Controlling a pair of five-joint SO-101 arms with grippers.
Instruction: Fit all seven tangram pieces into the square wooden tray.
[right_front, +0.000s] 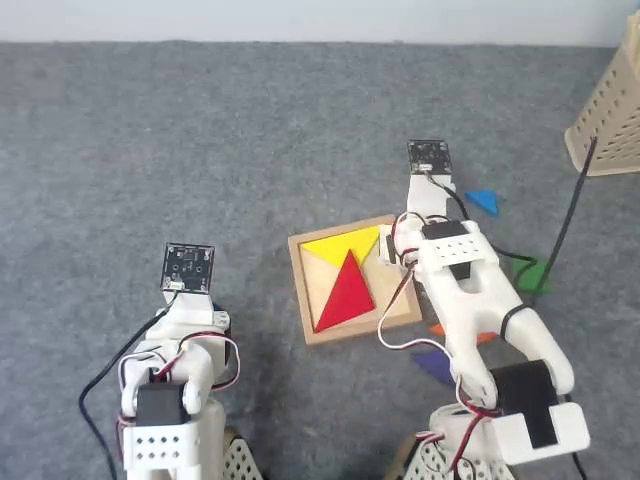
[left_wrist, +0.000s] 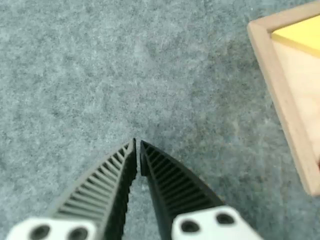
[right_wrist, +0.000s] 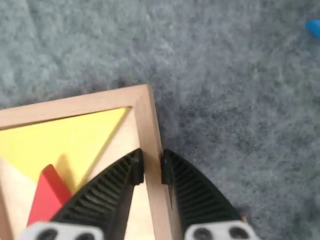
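The square wooden tray (right_front: 300, 290) lies mid-table and holds a yellow triangle (right_front: 340, 245) and a red triangle (right_front: 347, 290). My right arm (right_front: 455, 270) hangs over the tray's right side. My right gripper (right_wrist: 150, 164) straddles the tray's right wall (right_wrist: 150, 125) just below its far corner, one finger inside and one outside, closed against the wood. The yellow triangle (right_wrist: 65, 142) and the red triangle's tip (right_wrist: 47, 192) lie beside the inner finger. A blue piece (right_front: 483, 200), a green piece (right_front: 530, 272), an orange piece (right_front: 485, 338) and a purple piece (right_front: 432, 365) lie on the carpet right of the tray. My left gripper (left_wrist: 137, 146) is shut and empty over bare carpet, left of the tray (left_wrist: 280, 95).
A beige perforated basket (right_front: 610, 110) stands at the back right, with a thin black rod (right_front: 570, 215) leaning near it. The left arm (right_front: 185, 340) sits at the front left. Grey carpet covers the whole table.
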